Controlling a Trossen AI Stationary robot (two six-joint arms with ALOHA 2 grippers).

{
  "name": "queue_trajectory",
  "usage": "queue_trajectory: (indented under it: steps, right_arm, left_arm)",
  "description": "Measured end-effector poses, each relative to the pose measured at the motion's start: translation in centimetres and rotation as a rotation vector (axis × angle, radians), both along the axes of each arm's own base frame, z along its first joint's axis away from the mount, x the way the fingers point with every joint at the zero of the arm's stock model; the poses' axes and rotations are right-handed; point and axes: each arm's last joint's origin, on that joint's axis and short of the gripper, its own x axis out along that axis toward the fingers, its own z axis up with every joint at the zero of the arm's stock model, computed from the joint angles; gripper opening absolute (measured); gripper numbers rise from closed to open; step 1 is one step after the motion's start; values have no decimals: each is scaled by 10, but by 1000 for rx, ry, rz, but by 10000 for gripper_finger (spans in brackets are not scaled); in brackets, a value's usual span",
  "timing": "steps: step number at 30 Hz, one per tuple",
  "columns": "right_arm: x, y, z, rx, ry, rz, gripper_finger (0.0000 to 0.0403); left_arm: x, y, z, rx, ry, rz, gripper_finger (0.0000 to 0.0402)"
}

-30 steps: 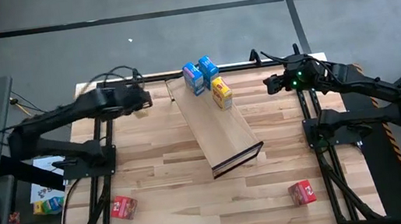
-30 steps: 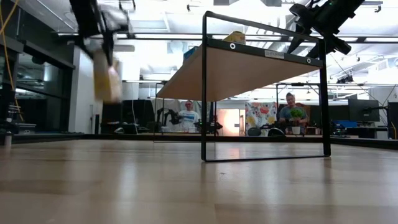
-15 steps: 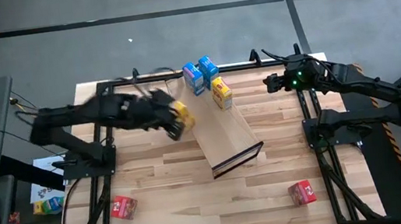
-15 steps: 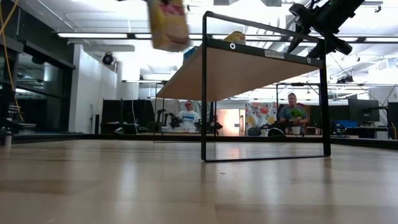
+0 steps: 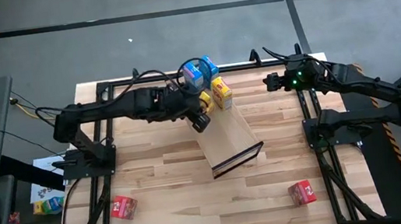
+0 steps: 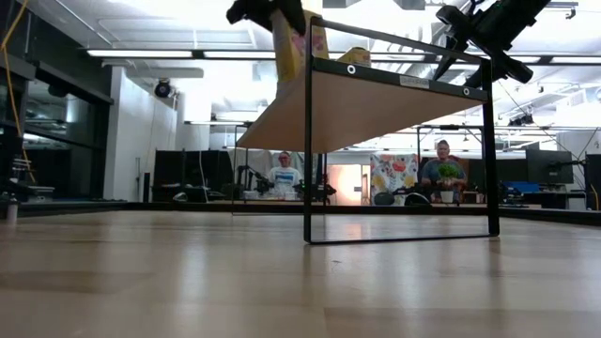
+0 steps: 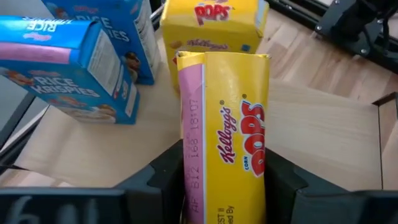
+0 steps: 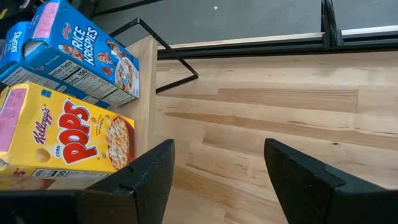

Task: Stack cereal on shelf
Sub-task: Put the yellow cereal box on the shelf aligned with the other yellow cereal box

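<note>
My left gripper [image 7: 222, 186] is shut on a yellow cereal box [image 7: 224, 124] above the far end of the tan shelf [image 5: 223, 132]. In the high view the held yellow box [image 5: 203, 102] sits beside a second yellow box [image 5: 220, 92] and two blue boxes [image 5: 194, 75] [image 5: 208, 67], which stand on the shelf. Two red boxes [image 5: 123, 207] [image 5: 301, 191] lie on the tabletop near its near edge. My right gripper [image 8: 217, 174] is open and waits near the table's far right [image 5: 271, 82]. My left gripper pinches the yellow box between its two fingers [image 7: 163, 182], by the end nearest the wrist [image 7: 221, 196]. The box runs along the fingers, and its free end [image 7: 221, 59] points down toward the shelf. In the low view the box [image 6: 296, 42] stands upright at the shelf's top. Whether it touches the board I cannot tell.
The shelf's black frame lip [image 5: 237, 159] marks its near end and stands tall in the low view [image 6: 308, 141]. Bare shelf board [image 7: 323, 137] lies beside the held box. People [image 6: 282, 174] sit in the room beyond the table.
My left gripper has swung from the table's far-left side toward the right, carrying the yellow box over to the shelf's far end. It has stayed shut on the box. The box now stands next to the other yellow box. The right arm has kept still.
</note>
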Motion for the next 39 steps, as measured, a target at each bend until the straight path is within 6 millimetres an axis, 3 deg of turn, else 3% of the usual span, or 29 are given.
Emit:
queue_trajectory:
  steps: [14,20,34,39]
  right_arm:
    - [0,0,0,-4,-3,1,241]
    - [0,0,0,-4,-3,1,241]
    - [0,0,0,-4,-3,1,241]
    - [0,0,0,-4,-3,1,241]
  left_arm:
    - [5,7,-4,-34,6,-53,215]
    - [1,10,-1,-30,1,-52,225]
    - [-66,28,64,109,-169,22,225]
    - [-87,20,69,199,-244,70,201]
